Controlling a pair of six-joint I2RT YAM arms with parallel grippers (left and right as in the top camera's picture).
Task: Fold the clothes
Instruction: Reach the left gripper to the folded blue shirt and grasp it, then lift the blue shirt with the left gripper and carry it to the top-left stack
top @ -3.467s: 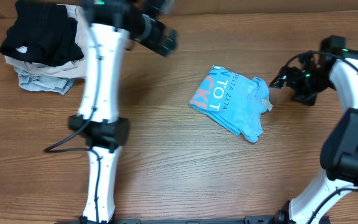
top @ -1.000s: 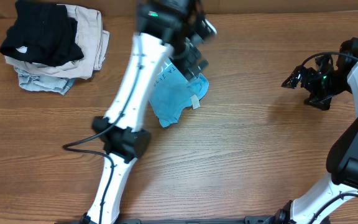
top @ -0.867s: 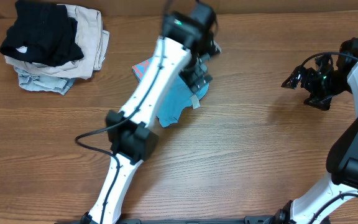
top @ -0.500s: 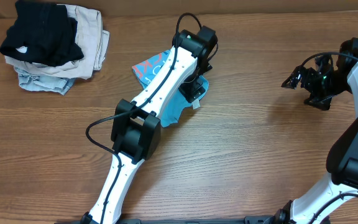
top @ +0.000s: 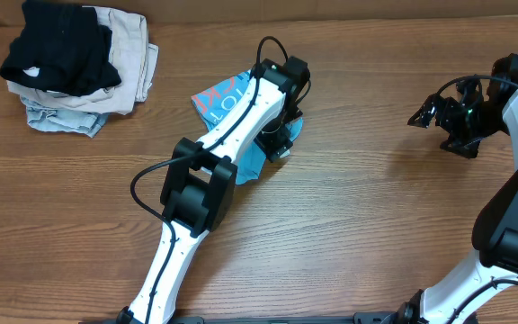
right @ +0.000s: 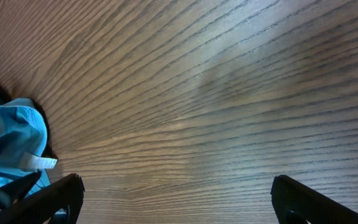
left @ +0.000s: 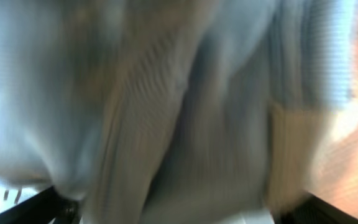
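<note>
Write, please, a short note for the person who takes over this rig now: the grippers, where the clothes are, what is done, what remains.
Left gripper: jaws wide, pressed down on the blue T-shirt, cloth between them; no firm grip visible.
Right gripper: open, empty, over the bare table at the right side.
T-shirt: mid-table, bunched, apart from the folded pile in the far left corner.
Done: no neat fold visible.
To do: probably spread the shirt flat, then fold it.
</note>
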